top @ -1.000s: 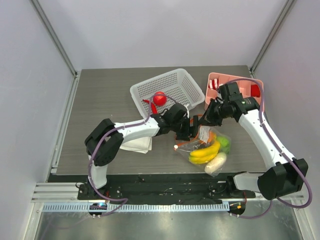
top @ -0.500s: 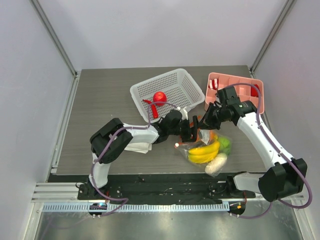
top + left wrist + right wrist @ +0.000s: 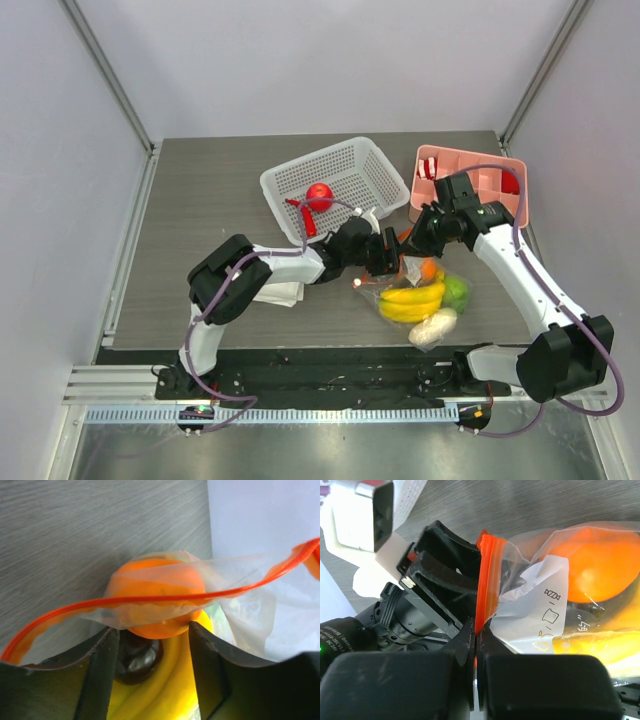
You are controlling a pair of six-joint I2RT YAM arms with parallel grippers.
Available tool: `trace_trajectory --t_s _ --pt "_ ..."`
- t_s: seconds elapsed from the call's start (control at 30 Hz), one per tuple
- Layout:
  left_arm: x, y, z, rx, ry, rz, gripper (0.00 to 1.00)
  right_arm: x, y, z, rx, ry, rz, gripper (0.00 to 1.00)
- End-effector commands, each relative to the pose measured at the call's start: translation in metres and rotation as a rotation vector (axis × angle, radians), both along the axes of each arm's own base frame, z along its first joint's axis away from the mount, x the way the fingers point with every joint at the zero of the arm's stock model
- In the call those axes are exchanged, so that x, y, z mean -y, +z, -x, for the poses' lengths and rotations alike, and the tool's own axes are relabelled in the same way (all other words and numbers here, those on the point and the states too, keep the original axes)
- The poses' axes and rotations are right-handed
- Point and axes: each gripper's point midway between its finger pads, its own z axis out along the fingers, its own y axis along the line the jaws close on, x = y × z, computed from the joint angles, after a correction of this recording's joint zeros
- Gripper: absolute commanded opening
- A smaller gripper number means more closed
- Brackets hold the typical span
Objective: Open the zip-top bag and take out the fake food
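Right gripper (image 3: 475, 636) clenched on the orange-red zip strip (image 3: 487, 575) of the clear floppy zip-top bag (image 3: 540, 587), left gripper (image 3: 152, 630) gaping at its mouth: closing now might pinch film, not the round plastic toy orange (image 3: 155, 585).

Grey table (image 3: 200, 200) — white basket (image 3: 345, 165), pink tray (image 3: 455, 153), zip-top bag (image 3: 375, 293), perhaps folded cloth (image 3: 280, 293)

lab test cell: plain white walls (image 3: 300, 60), aluminium rail (image 3: 300, 413), grey table (image 3: 210, 200)
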Motion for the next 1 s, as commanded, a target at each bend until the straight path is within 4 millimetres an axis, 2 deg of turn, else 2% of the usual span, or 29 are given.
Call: trace_trajectory --t_s 0.0,0.03,0.07,0.13,0.17,0.23,0.33,0.37,0.43,0.47,0.53,0.57,0.6,0.73,0.8,0.83,0.97 --pt "0.002 0.020 -0.007 0.099 0.028 -0.025 0.55 -0.015 0.024 0.008 0.040 0.078 -0.030 0.01" --pt "-0.001 0.029 -0.003 0.124 0.008 -0.022 0.54 -0.010 0.024 0.010 0.035 0.082 -0.001 0.01" --pt "-0.009 0.023 0.004 0.119 -0.005 -0.039 0.53 -0.007 0.026 0.008 0.045 0.085 0.020 0.01" --pt "-0.016 0.025 0.016 0.124 -0.056 -0.043 0.53 -0.001 0.039 0.000 0.097 0.098 0.068 0.01" --pt "-0.019 0.036 0.021 0.134 -0.074 -0.036 0.50 0.000 0.046 -0.002 0.120 0.104 0.071 0.01" --pt "-0.026 0.042 0.031 0.151 -0.118 -0.045 0.49 0.000 0.075 -0.007 0.221 0.121 0.062 0.01" --pt "-0.036 0.061 0.038 0.178 -0.135 -0.052 0.49 -0.008 0.121 -0.011 0.386 0.161 0.007 0.01" --pt "-0.041 0.062 0.041 0.181 -0.144 -0.071 0.55 -0.014 0.133 -0.008 0.413 0.179 -0.030 0.01" --pt "-0.044 0.075 0.043 0.202 -0.151 -0.063 0.67 -0.022 0.140 -0.007 0.426 0.198 -0.084 0.01" --pt "-0.044 0.075 0.044 0.202 -0.156 -0.067 0.76 -0.025 0.126 -0.003 0.379 0.190 -0.107 0.01" --pt "-0.045 0.067 0.044 0.185 -0.154 -0.084 0.81 -0.026 0.107 -0.002 0.333 0.180 -0.111 0.01" --pt "-0.046 0.063 0.040 0.187 -0.133 -0.099 0.83 -0.028 0.090 0.002 0.282 0.175 -0.122 0.01" --pt "-0.047 0.055 0.039 0.166 -0.121 -0.118 0.84 -0.029 0.087 0.001 0.278 0.168 -0.129 0.01" --pt "-0.051 0.046 0.028 0.131 -0.056 -0.182 0.84 -0.021 0.073 0.005 0.256 0.118 -0.108 0.01" --pt "-0.061 0.040 0.021 0.129 -0.008 -0.254 0.84 -0.013 0.063 0.008 0.210 0.088 -0.059 0.01" --pt "-0.068 0.035 0.023 0.111 0.001 -0.298 0.87 -0.012 0.062 0.008 0.201 0.081 -0.052 0.01" --pt "-0.081 0.039 0.013 0.126 0.083 -0.342 0.88 -0.013 0.059 0.012 0.174 0.047 -0.076 0.01"
